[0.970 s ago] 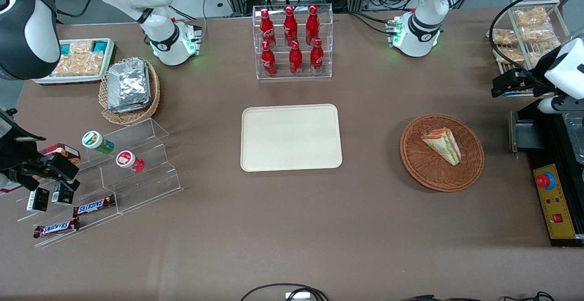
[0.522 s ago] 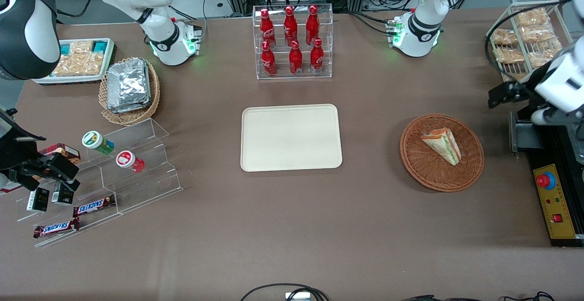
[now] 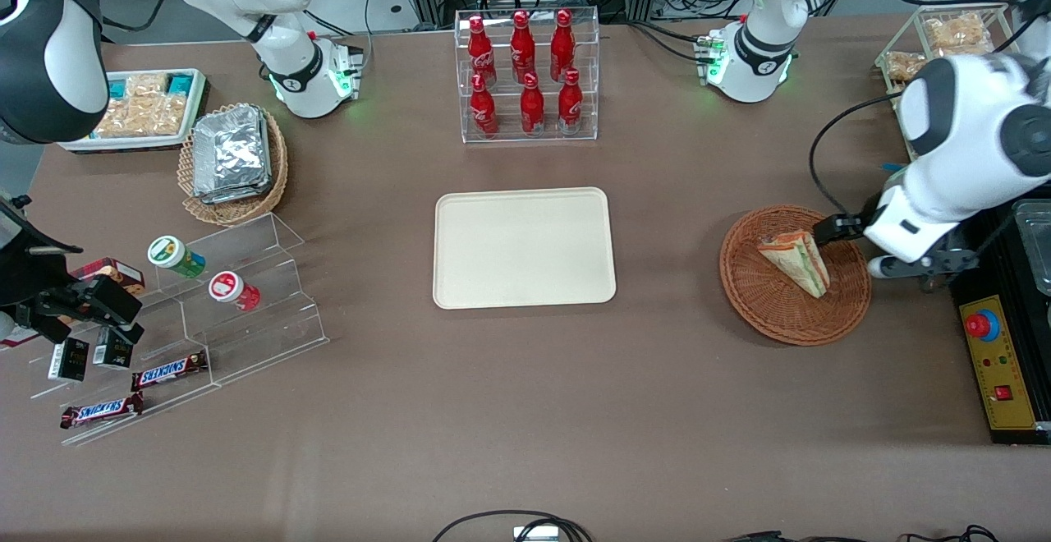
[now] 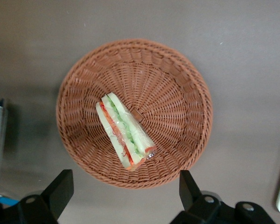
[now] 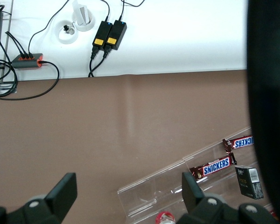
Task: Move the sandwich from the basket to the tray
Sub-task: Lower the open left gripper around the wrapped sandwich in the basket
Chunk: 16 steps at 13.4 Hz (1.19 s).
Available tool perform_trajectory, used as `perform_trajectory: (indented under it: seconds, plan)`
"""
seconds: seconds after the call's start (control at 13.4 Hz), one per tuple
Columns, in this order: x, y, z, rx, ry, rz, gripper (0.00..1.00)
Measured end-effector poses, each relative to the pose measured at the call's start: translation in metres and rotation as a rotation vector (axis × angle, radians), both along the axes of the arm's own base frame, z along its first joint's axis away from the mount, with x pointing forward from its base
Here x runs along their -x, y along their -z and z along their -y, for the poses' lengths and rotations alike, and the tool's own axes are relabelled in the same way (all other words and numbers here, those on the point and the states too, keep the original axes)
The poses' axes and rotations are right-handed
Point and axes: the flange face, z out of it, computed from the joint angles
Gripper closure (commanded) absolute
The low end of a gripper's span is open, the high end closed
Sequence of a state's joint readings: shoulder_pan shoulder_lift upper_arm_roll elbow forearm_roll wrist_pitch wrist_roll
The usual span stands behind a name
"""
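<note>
So the sandwich [image 4: 126, 132] is a skinny triangular wedge in clear wrap, pale bread with green, orange and red filling along the edge, lying on its side in the reddish-brown wicker basket [image 4: 186, 88]. The hand [image 4: 123, 192] hangs over the basket with its fingers [image 4: 60, 186] spread wide, gripping nothing. The cream tray [image 3: 524, 247] sits bare on the tabletop [image 3: 525, 411], well apart from the basket.

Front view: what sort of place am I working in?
Likely a lab mock-up of a snack counter: a rack of cola bottles, a sandwich in a wicker basket, cable clutter. The open pincer hovers above the basket.
</note>
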State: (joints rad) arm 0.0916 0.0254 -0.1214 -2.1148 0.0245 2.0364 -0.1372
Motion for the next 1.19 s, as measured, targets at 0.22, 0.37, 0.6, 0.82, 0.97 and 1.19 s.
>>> perform_trajectory:
  seconds: [0.22, 0.37, 0.6, 0.82, 0.97, 1.19]
  plan:
    - [0.016, 0.042, -0.003, -0.004, -0.064, 0.008, 0.0]
    - [0.018, 0.058, -0.004, -0.009, -0.137, -0.002, 0.0]
    - [0.017, 0.088, -0.004, -0.012, -0.23, -0.003, 0.0]
    - [0.023, 0.118, -0.004, -0.01, -0.281, 0.004, 0.0]
    - [0.027, 0.131, -0.004, -0.011, -0.301, 0.0, 0.0]
    - [0.032, 0.14, -0.005, -0.014, -0.311, -0.018, 0.0]
